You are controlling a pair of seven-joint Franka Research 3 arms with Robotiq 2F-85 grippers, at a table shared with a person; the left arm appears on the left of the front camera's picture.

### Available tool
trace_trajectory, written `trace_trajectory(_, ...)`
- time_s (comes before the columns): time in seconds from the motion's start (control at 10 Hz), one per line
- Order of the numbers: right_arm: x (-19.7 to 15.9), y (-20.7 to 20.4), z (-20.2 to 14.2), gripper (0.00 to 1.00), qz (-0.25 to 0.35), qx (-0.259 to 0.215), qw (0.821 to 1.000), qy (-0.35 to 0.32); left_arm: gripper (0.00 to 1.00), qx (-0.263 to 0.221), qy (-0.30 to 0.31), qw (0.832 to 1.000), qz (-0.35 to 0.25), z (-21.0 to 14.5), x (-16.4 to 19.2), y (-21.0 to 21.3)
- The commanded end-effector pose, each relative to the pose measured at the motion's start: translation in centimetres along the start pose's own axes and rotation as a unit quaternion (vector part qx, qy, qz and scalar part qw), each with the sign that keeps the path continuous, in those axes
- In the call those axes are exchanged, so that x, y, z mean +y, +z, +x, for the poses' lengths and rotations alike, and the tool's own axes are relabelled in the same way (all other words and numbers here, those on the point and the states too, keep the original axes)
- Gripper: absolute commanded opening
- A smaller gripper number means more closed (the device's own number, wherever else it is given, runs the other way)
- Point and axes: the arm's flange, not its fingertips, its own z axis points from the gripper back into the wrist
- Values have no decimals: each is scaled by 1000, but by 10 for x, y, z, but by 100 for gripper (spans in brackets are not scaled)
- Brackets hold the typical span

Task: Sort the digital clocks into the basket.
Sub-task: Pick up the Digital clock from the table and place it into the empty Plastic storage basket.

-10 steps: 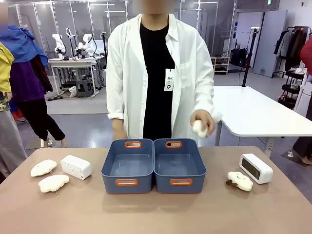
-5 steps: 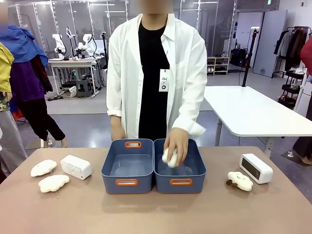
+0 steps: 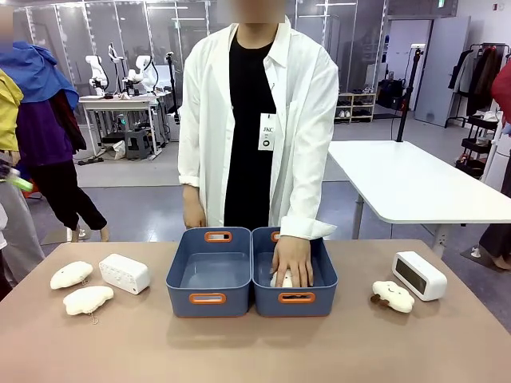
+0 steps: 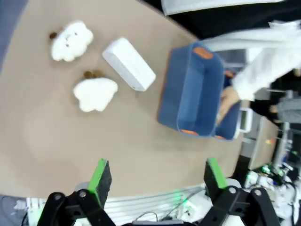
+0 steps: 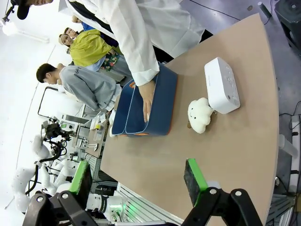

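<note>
Two blue baskets sit side by side, touching, in the middle of the table [image 3: 239, 351]. The person's hand [image 3: 293, 259] reaches down into the right basket [image 3: 323, 291] and lies on a fluffy toy [image 3: 279, 280] inside it.

Both clocks are outside the baskets. The left clock [image 3: 124, 274] lies on the table near the left basket [image 3: 209, 271], on its left side. Further left of it lie a far toy [image 3: 71, 274] and a near toy [image 3: 88, 300]. The right clock [image 3: 419, 275] stands well to the right of the right basket, with its dark face showing. A last toy [image 3: 393, 296] lies just beside it, between the clock and the baskets.

The left gripper [image 4: 157, 176] hangs high above the table with its green fingers wide apart and nothing in them. The right gripper [image 5: 137, 179] is the same, with its fingers far apart and holding nothing.
</note>
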Motion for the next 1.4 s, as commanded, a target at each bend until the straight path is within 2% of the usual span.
trace_trajectory(0.0, 2, 1, 0, 100, 6, -6, 1000, 7, 100, 21, 18, 995, 100, 17, -18, -63)
trace_trajectory(0.2, 2, 1, 0, 100, 6, -6, 1000, 7, 100, 11, 53, 988, 143, 41, -47, -111)
trace_trajectory(0.3, 2, 1, 0, 100, 6, -6, 1000, 7, 100, 2, 85, 984, 156, 53, -52, -133)
trace_trajectory(0.5, 2, 1, 0, 100, 6, -6, 1000, 7, 100, -7, 97, 977, 192, 63, -48, -178)
trace_trajectory(0.6, 2, 1, 0, 100, 6, -6, 1000, 7, 100, 8, 101, 980, 173, 63, -45, -180)
trace_trajectory(0.7, 2, 1, 0, 100, 6, -6, 1000, 7, 100, 6, 87, 981, 173, 52, -44, -173)
trace_trajectory(1.1, 2, 1, 0, 100, 6, -6, 1000, 7, 100, 8, 94, 981, 172, 58, -45, -180)
trace_trajectory(1.3, 2, 1, 0, 100, 6, -6, 1000, 7, 100, 51, 173, 956, 231, 66, -52, -210)
